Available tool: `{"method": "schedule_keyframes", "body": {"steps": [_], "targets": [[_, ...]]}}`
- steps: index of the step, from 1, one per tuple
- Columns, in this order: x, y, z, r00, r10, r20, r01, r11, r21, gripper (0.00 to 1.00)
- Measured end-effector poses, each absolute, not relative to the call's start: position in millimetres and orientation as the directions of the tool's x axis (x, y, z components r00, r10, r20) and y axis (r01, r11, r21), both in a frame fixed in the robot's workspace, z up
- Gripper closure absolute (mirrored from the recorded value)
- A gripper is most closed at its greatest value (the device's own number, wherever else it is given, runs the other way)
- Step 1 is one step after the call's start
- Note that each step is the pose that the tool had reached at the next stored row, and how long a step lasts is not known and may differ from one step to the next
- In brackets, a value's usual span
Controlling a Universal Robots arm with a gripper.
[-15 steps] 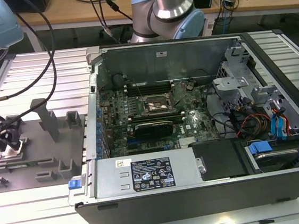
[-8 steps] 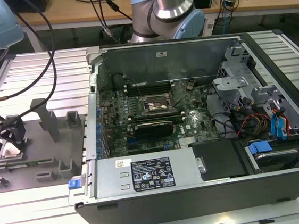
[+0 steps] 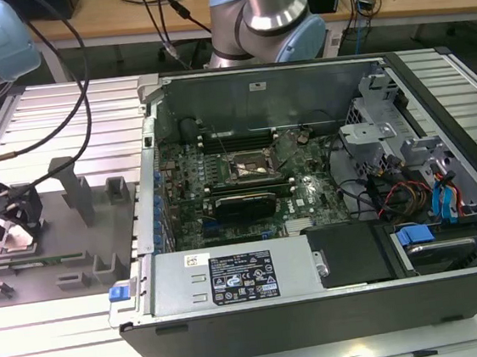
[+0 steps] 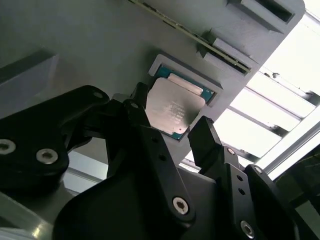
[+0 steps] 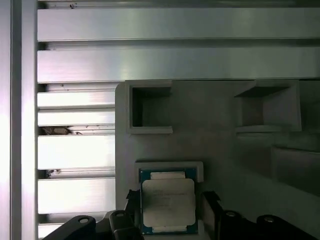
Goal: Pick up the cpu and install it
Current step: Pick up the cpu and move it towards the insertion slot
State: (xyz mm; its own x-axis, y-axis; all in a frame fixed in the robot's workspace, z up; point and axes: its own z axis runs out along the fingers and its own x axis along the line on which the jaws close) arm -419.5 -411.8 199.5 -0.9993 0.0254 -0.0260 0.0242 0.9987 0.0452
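- Holds the pincer (image 4: pixel 171 122) low over the grey fixture plate (image 3: pixel 66 239) at the exterior view's left, on the slatted desk (image 3: pixel 69 111).
- Shows the fingers (image 5: pixel 209 205) spread and gripping nothing, with one black finger on each of two opposite sides of the cpu (image 5: pixel 167 202).
- Finds the cpu lying flat, silver lid up, in a shallow square pocket of the plate, not yet lifted.
- Puts the chip squarely between the fingers, directly under the pincer, so the closing line crosses it from one edge to the opposite edge.
- Leaves a sliver of grey plate between one finger and the chip's rim in the first wrist view — cannot tell whether the other finger touches.
- Offers no long axis, being square — lines the chip's edges up roughly parallel with the finger faces.
- Sets the socket (image 3: pixel 248 167), inside the open computer case (image 3: pixel 318 289), well apart toward the exterior view's right. Looks unfilled, as a judgement.
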Motion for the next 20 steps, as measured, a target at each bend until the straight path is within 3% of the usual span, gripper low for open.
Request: {"method": "schedule_keyframes", "body": {"steps": [20], "targets": [[-419.0,-411.8,190.6,-0.999,0.022,-0.026,0.021,0.999,0.045,0.4]]}}
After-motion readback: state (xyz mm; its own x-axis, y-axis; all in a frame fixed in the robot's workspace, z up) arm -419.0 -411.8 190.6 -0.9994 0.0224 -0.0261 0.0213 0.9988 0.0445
